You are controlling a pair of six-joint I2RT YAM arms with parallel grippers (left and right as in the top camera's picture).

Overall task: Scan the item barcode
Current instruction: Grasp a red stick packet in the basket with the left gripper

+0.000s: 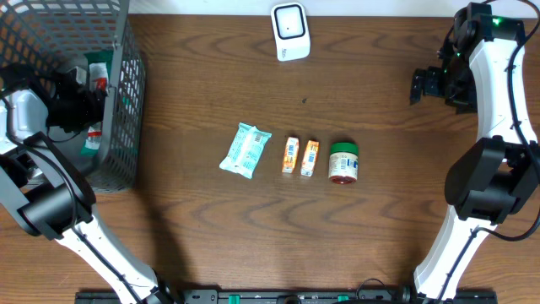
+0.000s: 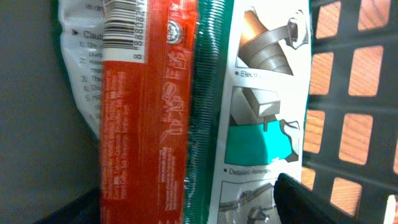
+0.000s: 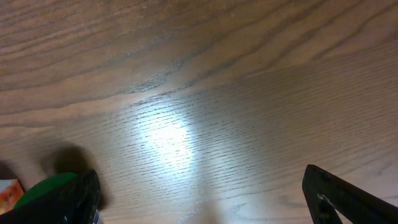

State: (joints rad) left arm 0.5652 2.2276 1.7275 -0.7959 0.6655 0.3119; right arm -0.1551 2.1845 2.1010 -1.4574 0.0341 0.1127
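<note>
My left gripper [image 1: 89, 101] reaches down into the grey wire basket [image 1: 122, 93] at the far left. In the left wrist view its fingers straddle a red, green and white packet [image 2: 186, 112] that fills the gap between them. A barcode [image 2: 124, 25] shows at the packet's top. The right finger [image 2: 311, 202] overlaps the packet's edge; I cannot judge whether the jaws press on it. The white scanner [image 1: 290, 31] stands at the back middle. My right gripper [image 1: 419, 84] hovers open over bare wood at the far right, nothing between its fingers [image 3: 348, 199].
In a row mid-table lie a teal pouch [image 1: 245, 150], two small orange boxes [image 1: 290, 155] [image 1: 310, 158] and a green-lidded jar [image 1: 343, 162]. The jar's lid [image 3: 43, 186] peeks in beside the right gripper's left finger. The basket's mesh walls close in around the left gripper.
</note>
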